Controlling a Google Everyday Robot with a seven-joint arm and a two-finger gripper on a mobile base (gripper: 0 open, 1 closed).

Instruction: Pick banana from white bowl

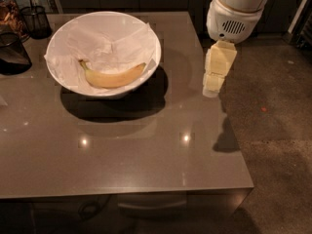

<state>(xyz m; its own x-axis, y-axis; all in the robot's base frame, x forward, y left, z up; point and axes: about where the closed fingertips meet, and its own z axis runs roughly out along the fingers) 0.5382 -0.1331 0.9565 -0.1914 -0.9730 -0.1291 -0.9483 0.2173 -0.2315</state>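
Observation:
The banana (113, 77) is yellow and curved, with its darker stem tip pointing left. It lies on crumpled white paper inside the white bowl (66, 29), which stands on the far left part of the grey table (146, 150). My gripper (212, 87) hangs from the white arm at the upper right. It is above the table's right edge, to the right of the bowl and apart from it, and holds nothing.
Two dark wire-mesh cups stand at the far left: one by the back edge (35, 19) and one nearer (12, 52). The table's right edge meets a speckled floor (278, 130). The gripper's shadow (225, 135) falls on the table's right side.

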